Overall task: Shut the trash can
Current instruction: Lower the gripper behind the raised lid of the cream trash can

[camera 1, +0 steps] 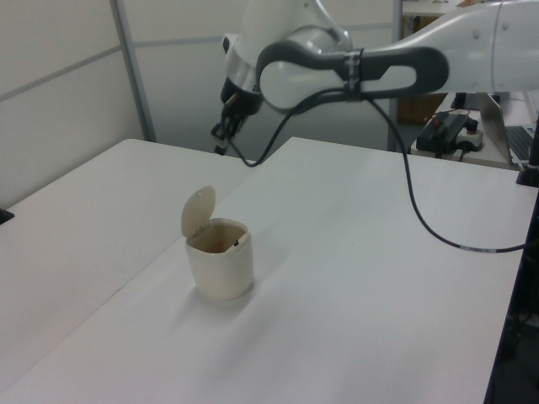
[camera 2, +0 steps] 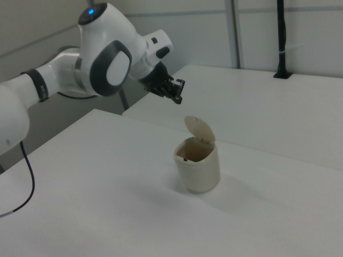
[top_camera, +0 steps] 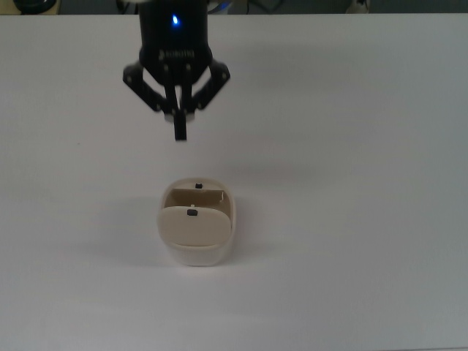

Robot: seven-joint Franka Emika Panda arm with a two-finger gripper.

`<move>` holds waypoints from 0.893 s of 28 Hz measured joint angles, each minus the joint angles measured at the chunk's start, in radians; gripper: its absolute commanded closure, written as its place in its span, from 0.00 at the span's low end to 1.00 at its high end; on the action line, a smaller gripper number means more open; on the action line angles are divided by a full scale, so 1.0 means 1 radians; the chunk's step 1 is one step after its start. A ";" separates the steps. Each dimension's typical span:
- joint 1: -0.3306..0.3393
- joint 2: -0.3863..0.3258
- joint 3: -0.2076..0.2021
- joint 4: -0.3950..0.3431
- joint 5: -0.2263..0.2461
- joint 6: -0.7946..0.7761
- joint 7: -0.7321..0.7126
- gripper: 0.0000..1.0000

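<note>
While the trash can [top_camera: 196, 223] stood on the white table [top_camera: 351, 183] w/ its lid [camera 1: 198, 211] hinged up, the gripper [top_camera: 180, 134] hung in the air clear of it, touching nothing; in the top view the fingers read as one dark stalk, pressed together w/ nothing between them; in the top view the gripper sat above the can, approx. in line w/ it but apart; in the left view the gripper [camera 1: 220, 149] was up high, over the seam where the 2 tabletops met, behind the can [camera 1: 219, 258]; the lid stood near-upright on the left view's left side of the can; in the right view the lid [camera 2: 199, 129] leaned back on the far side, w/ the gripper [camera 2: 178, 92] above and toward the right view's left of the can [camera 2: 198, 165]; a small black button [top_camera: 192, 213] showed on the lid in the top view; a black cable [camera 1: 421, 210] trailed from the arm.
</note>
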 measured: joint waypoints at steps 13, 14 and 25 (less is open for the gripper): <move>0.006 0.169 0.001 -0.007 0.000 0.255 0.140 1.00; 0.006 0.172 0.001 -0.006 0.000 0.255 0.142 1.00; 0.006 0.181 0.001 0.001 0.000 0.255 0.152 1.00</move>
